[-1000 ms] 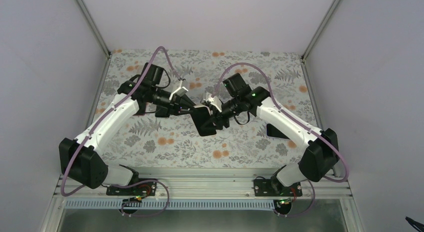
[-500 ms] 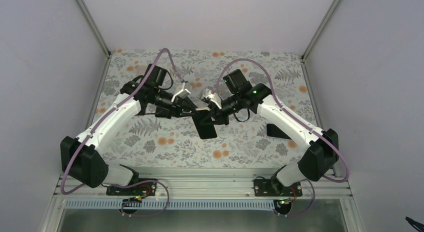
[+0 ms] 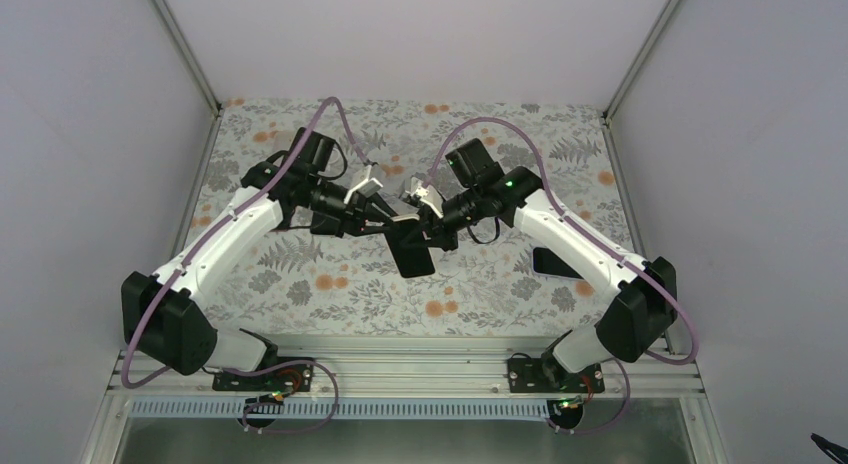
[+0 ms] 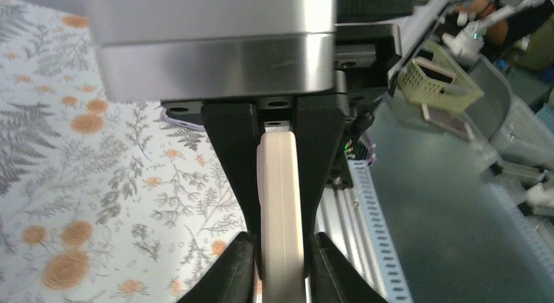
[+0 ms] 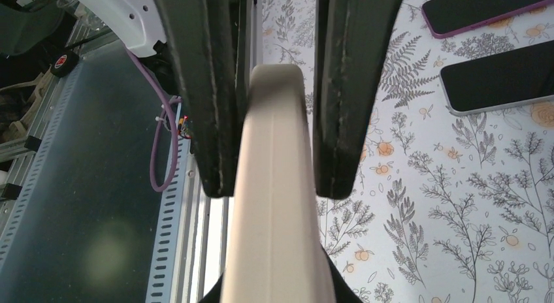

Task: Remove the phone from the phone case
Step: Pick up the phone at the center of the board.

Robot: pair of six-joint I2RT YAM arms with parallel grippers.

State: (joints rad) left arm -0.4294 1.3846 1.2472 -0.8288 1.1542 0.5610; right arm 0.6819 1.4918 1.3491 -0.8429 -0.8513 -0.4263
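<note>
The right claw (image 3: 428, 222) has just shut. A second ago it stood about half open beside the phone case (image 4: 281, 205); now, in its own wrist view, both fingers press on the cream edge of the case, one on each side. The left claw (image 3: 397, 220) has begun to open in that time: its wrist view shows the same cream edge still between its loosening fingers.

So the right claw now grips the case while the left one loosens, at the middle of the overhead frame, the two meeting above the floral tabletop (image 3: 330, 294). The dark slab hanging below them I take to be the phone (image 3: 411, 254), still seated in its case and held clear of the cloth. From these views I cannot tell where the case ends and the phone begins.

For the task, I judge this the set-up for the peel: with the right claw's hold, that side can brace while the other flexes the rim off a corner. Nothing has separated yet.

Against the earlier overhead frame, the right wrist sits a little higher in the picture and is turned more squarely to the case; the slab has barely shifted. Two other phones (image 5: 496, 78) lie flat on the tabletop at the upper right of the right wrist view, well apart from the work.
</note>
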